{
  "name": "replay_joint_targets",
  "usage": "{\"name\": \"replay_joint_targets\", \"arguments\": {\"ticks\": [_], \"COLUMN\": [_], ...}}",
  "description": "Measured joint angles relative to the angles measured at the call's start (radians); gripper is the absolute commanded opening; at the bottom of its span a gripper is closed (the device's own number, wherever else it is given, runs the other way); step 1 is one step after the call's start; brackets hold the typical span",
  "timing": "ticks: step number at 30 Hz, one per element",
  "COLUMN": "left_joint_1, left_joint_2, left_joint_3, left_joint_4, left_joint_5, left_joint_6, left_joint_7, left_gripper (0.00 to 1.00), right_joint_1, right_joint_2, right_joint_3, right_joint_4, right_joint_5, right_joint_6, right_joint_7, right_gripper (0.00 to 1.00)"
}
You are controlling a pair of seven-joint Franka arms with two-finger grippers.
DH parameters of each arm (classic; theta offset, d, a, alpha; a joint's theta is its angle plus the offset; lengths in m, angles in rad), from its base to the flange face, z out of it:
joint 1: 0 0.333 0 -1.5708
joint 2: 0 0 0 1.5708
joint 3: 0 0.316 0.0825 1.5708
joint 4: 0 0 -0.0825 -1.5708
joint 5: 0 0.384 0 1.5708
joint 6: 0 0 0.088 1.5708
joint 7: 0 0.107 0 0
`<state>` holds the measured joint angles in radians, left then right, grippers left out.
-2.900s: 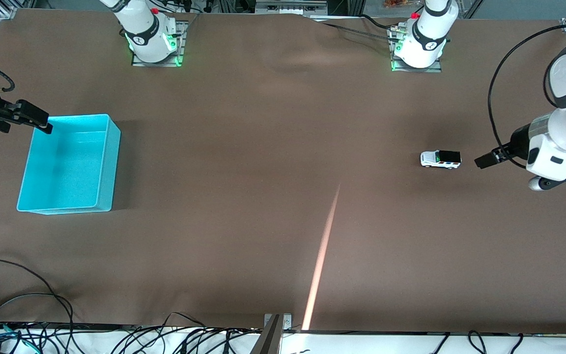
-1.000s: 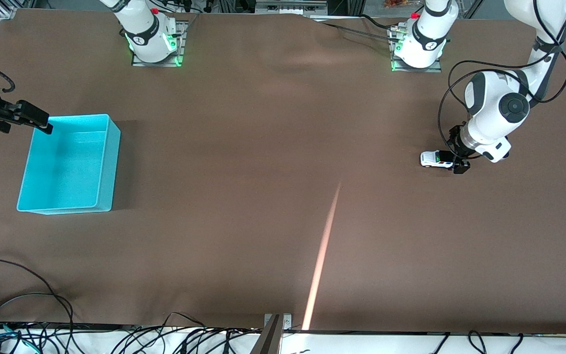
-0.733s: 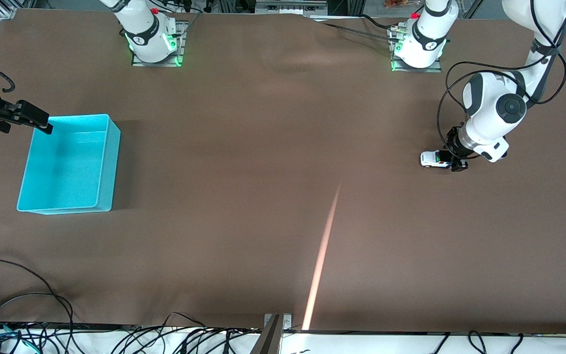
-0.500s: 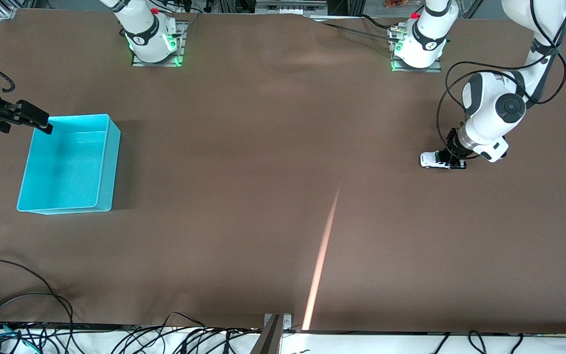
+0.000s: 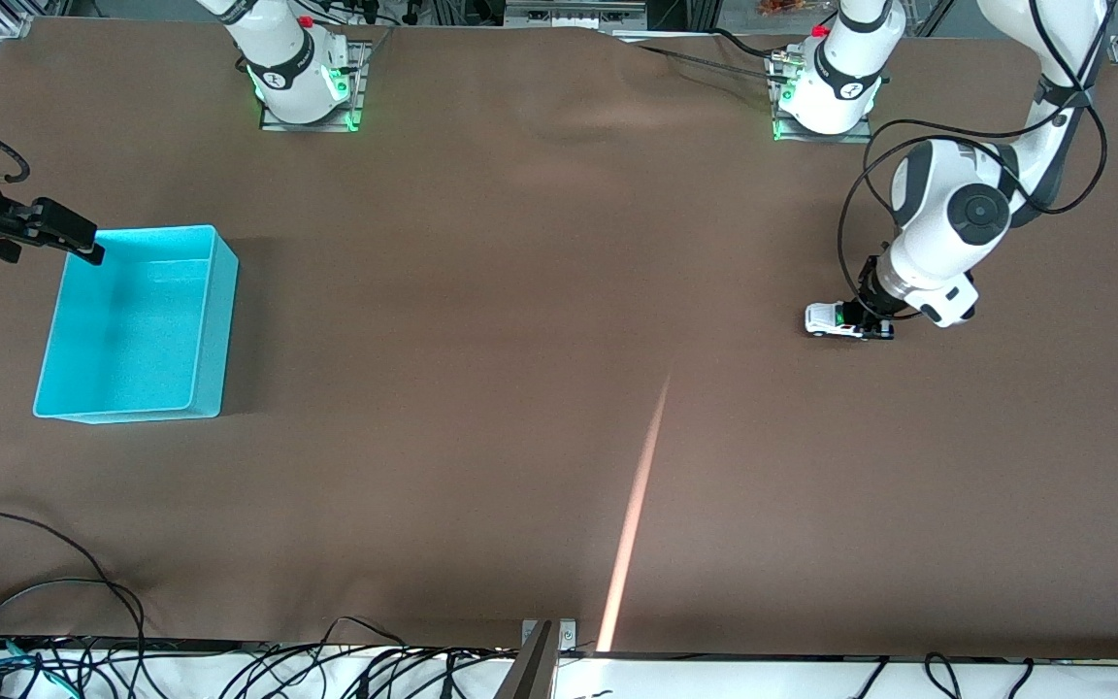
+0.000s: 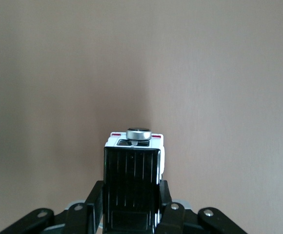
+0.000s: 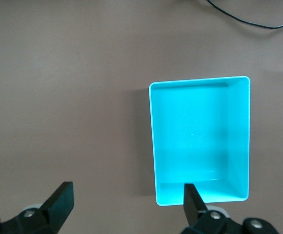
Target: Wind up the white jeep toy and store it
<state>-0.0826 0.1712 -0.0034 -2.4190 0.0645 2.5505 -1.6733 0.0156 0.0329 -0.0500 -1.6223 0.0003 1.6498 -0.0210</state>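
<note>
Matt brown cloth covers the table; the cyan bin looks smooth plastic.

The white jeep toy is a tiny boxy white SUV with a black roof and dark wheels, plus small green and blue marks on it. It is held upright just above the brown table, toward the left arm's end. Its black-roofed part is pinched between the left gripper's fingers, and there's a round grey disc on the back.
</note>
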Motion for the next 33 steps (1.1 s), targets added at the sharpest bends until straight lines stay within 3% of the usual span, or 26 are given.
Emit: {"name": "replay_joint_targets", "arguments": {"ticks": [11,26,33], "left_joint_1": [-0.005,-0.004,0.020], "left_joint_2": [0.012,0.057,0.058], "left_joint_3": [-0.088,-0.095,-0.094], "left_joint_4": [-0.009,-0.011,-0.012], "left_joint_5": [0.012,0.017,0.100], "left_joint_6": [-0.007,0.021,0.021], "left_joint_7": [-0.186,-0.240,-0.247], "left_gripper": [0.10,0.10,0.10], "right_joint_1": [0.000,0.000,0.000], "right_joint_2": [0.000,0.000,0.000], "right_joint_3": [0.000,0.000,-0.001], "right_joint_4": [0.000,0.000,0.000], "right_joint_5": [0.000,0.000,0.000], "right_joint_6": [0.000,0.000,0.000], "right_joint_7": [0.000,0.000,0.000], "right_gripper": [1.00,1.00,1.00]}}
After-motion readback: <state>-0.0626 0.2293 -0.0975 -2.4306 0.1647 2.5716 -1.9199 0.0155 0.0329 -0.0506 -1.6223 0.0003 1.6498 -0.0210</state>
